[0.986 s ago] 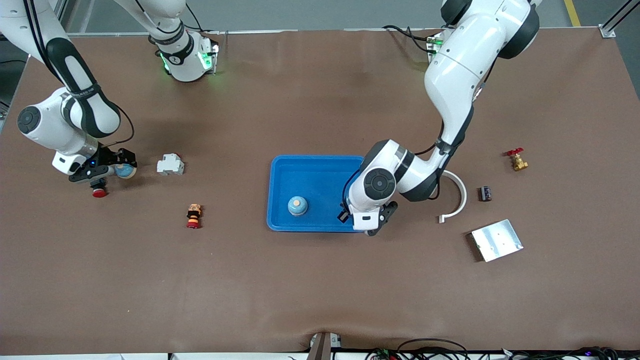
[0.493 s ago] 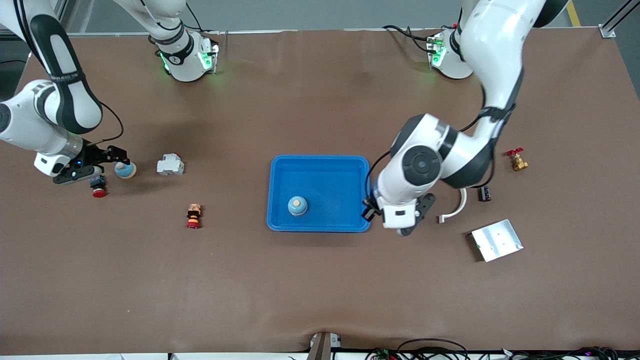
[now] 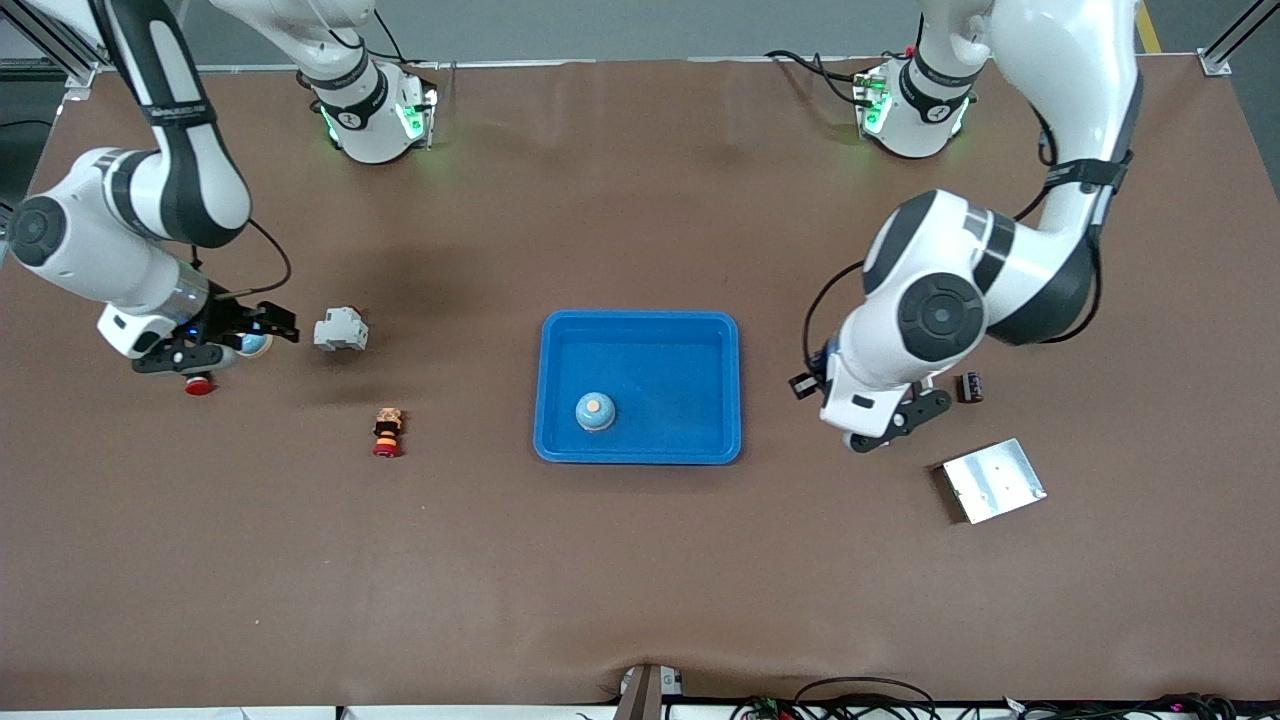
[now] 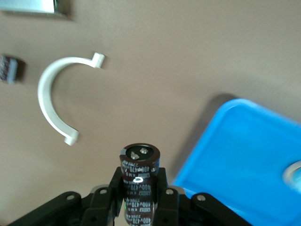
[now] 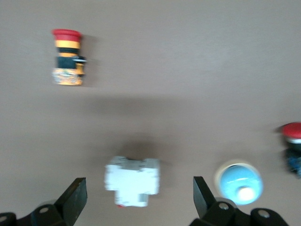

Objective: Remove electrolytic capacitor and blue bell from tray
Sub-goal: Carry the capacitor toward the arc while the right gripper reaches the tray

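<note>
My left gripper is shut on a dark brown capacitor and holds it over the bare table beside the blue tray, toward the left arm's end; its hand hides the capacitor in the front view. One blue bell stands in the tray. A second blue bell stands on the table under my right hand. My right gripper is open and empty, up over the white breaker, with that bell beside it.
The white breaker lies beside the second bell. Two red push buttons stand nearby. A white curved piece, a small dark part and a metal plate lie toward the left arm's end.
My left gripper has moved from the tray's edge out over the table toward the left arm's end. My right gripper has shifted from the bell toward the white breaker.
</note>
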`<state>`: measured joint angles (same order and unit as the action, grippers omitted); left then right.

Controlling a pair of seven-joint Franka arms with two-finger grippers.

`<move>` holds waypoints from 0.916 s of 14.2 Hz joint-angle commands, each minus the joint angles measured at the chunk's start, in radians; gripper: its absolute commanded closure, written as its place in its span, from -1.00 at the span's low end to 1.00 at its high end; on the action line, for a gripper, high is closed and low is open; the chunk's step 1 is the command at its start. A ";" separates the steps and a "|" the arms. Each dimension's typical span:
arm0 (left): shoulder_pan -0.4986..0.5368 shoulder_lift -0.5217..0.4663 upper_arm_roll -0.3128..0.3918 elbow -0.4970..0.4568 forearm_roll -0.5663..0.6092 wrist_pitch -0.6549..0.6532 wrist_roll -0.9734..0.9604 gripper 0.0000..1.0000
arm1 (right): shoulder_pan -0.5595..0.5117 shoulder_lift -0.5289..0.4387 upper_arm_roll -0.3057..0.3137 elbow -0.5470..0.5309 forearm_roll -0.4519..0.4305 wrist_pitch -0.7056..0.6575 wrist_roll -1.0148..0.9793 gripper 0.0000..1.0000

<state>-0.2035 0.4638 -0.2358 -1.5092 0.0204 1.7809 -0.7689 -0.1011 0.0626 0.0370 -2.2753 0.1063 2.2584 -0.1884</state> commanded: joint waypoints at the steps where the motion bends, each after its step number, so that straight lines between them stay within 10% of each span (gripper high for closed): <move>1: 0.048 -0.086 -0.003 -0.127 0.032 0.005 0.150 1.00 | 0.063 -0.024 -0.006 0.123 0.016 -0.170 0.124 -1.00; 13: 0.162 -0.013 -0.003 -0.345 0.076 0.316 0.315 1.00 | 0.372 0.252 -0.009 0.529 0.009 -0.206 0.702 -1.00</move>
<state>-0.0415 0.4429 -0.2344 -1.8260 0.0725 2.0523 -0.4598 0.2488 0.2366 0.0409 -1.8456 0.1083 2.0705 0.4670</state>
